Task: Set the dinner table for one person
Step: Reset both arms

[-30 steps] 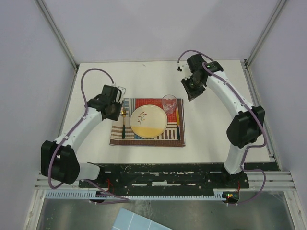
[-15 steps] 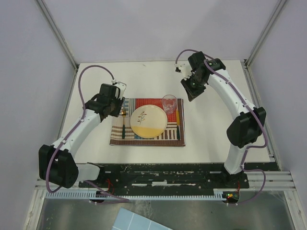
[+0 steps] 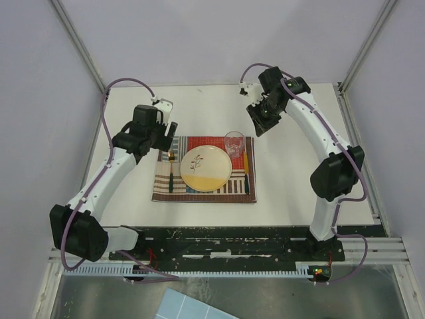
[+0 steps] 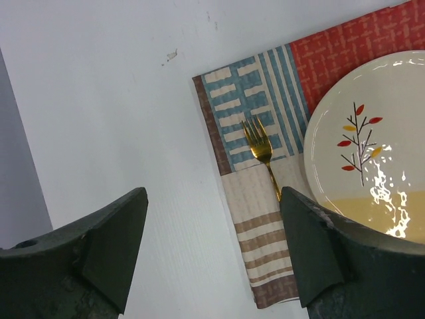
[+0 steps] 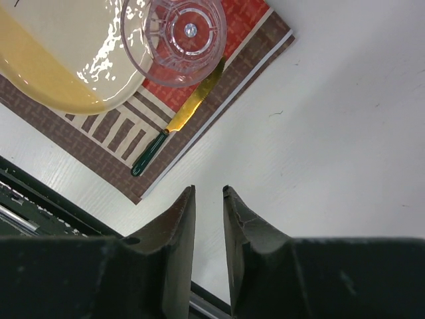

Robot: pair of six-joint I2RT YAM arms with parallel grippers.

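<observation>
Left gripper gapes wide, empty, near the fork at the plate's nine o'clock; right gripper, jaws barely apart, holds nothing. Lift both straight up, sparing the glass.

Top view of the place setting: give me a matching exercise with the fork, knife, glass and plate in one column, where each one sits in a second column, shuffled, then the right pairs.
Column one
1. fork
2. knife
3. glass
4. plate

Column two
A. at the far right corner of the placemat
B. on the placemat, left of the plate
C. in the middle of the placemat
D. on the placemat, right of the plate

Pairs: 1-B, 2-D, 3-A, 4-C
</observation>
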